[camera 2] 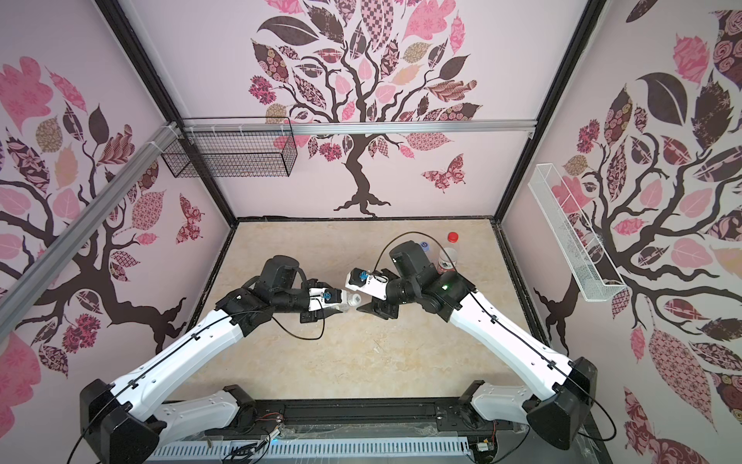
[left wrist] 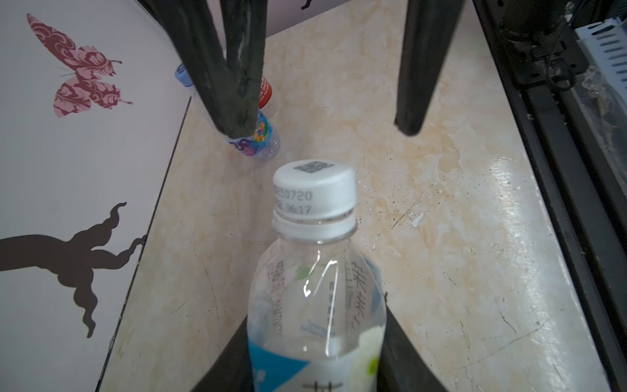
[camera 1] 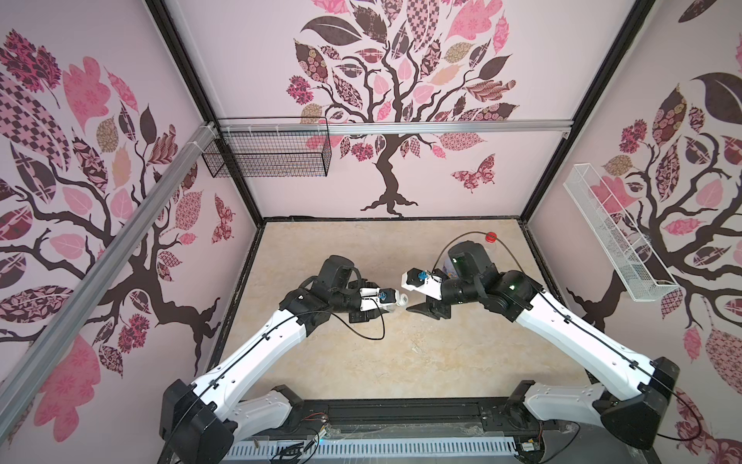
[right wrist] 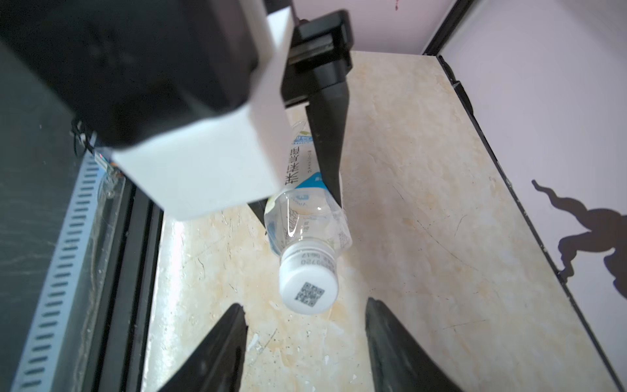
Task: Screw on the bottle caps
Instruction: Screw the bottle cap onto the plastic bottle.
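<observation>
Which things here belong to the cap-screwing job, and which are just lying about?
Job: tall bottle with white cap, held in left claw; open right claw; squat bottle, blue cap; red-labelled bottle, red cap.
Bystanders: black wire basket, white mesh basket, both wall-hung.

Surface materials and finishes

The clear plastic bottle with a white-green label [left wrist: 315, 305] is glossy and smooth; the label is thin printed film. Its white plastic screw cap [left wrist: 314, 193] is matt, with a ribbed side. The beige marble-look worktop [left wrist: 441, 237] is polished, scratched and speckled. The right tool [left wrist: 324, 127] has matt black fingers [left wrist: 420, 68]; one carries a rough, worn pad [left wrist: 246, 88]. The black wire-mesh basket [camera 1: 267, 156] looks like coated metal.
</observation>
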{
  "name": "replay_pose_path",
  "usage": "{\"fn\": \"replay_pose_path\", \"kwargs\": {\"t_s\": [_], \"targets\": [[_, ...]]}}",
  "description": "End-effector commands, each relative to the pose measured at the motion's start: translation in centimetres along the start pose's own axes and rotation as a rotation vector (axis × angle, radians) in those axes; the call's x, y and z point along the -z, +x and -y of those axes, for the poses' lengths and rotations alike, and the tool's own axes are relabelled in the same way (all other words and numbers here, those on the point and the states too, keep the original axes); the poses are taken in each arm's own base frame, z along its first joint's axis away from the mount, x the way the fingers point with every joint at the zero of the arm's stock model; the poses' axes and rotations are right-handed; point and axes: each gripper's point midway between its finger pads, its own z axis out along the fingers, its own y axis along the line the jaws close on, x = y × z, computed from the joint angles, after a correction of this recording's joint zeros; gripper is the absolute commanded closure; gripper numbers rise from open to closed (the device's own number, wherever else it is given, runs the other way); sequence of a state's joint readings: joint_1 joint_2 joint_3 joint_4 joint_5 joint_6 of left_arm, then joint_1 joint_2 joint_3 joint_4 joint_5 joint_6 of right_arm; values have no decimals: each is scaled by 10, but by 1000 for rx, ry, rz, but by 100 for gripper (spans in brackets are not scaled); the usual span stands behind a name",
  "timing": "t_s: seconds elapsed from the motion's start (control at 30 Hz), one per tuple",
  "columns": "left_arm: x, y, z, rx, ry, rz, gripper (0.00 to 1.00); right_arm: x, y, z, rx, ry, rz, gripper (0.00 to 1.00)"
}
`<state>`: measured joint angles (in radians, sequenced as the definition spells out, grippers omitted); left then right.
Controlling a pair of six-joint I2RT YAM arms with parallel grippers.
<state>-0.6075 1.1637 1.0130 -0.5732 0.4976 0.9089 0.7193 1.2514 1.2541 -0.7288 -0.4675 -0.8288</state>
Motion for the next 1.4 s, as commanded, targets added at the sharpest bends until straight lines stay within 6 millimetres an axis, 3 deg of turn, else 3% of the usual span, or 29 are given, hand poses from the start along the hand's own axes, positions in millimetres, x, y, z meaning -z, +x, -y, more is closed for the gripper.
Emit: {"fn": "replay_pose_path", "kwargs": {"t_s": [0.0, 0.23, 0.47, 0.8, 1.07, 1.2, 1.3, 1.37], "targets": [[2, -9, 9, 2, 61, 42, 68, 0, -13, -3, 241, -41, 43, 42], [4, -13, 10, 5, 63, 61, 68, -4, -21, -10, 311, -109, 57, 53], [4, -16, 8, 5, 58, 74, 68, -5, -12, -21, 315, -171, 32, 57], [6, -22, 7, 10, 57, 99, 68, -11, -9, -20, 294, -171, 20, 73], [10, -32, 6, 17, 54, 144, 68, -16, -1, -20, 294, -171, -4, 60], [8, -30, 7, 22, 62, 137, 68, -15, -3, -21, 294, -169, 3, 59], [6, -27, 8, 26, 67, 132, 68, -13, -5, -22, 272, -180, 0, 65], [4, -26, 8, 27, 66, 127, 68, -13, -9, -22, 248, -190, 8, 77]]}}
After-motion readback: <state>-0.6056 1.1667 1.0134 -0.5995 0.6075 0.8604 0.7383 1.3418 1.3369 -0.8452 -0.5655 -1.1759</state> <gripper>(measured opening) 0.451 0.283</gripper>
